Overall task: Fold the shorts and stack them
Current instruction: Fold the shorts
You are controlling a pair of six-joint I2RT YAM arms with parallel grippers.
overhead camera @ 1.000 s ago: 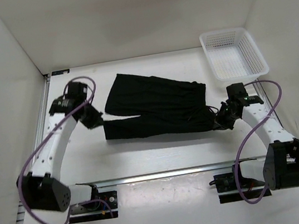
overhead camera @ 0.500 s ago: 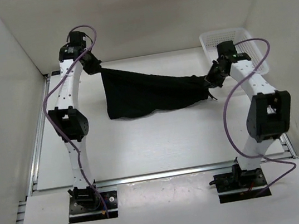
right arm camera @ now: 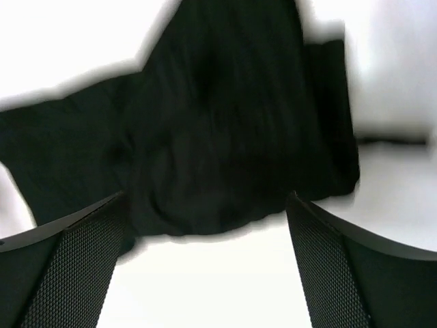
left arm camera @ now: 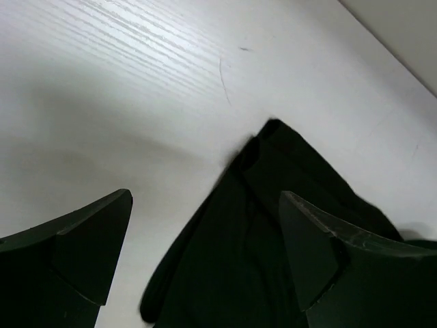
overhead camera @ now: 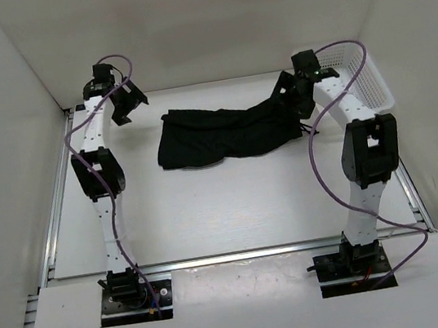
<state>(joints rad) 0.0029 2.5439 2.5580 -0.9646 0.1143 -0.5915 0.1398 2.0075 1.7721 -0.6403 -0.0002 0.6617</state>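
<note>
We have the shorts point(overhead camera: 223, 134) lying in a long bunched band across the far middle of the table point(overhead camera: 225, 204), probably laid down for an end-to-end fold. Our left gripper point(overhead camera: 126, 105) hangs spread and empty just beyond their left end. Our right gripper point(overhead camera: 290, 97), also spread, holds nothing above the right end. The basket point(overhead camera: 373, 79) hems in the right side, so we judge the free room lies nearward.

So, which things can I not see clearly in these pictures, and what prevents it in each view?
1. Top view: the right gripper is dark against the black shorts; whether they touch, I cannot tell.
2. Right wrist view: the shorts are blurred; folds and waistband are unreadable.
3. Left wrist view: only one corner of the shorts shows; the frame edge cuts the rest.
4. Top view: the right arm hides part of the white basket.
</note>
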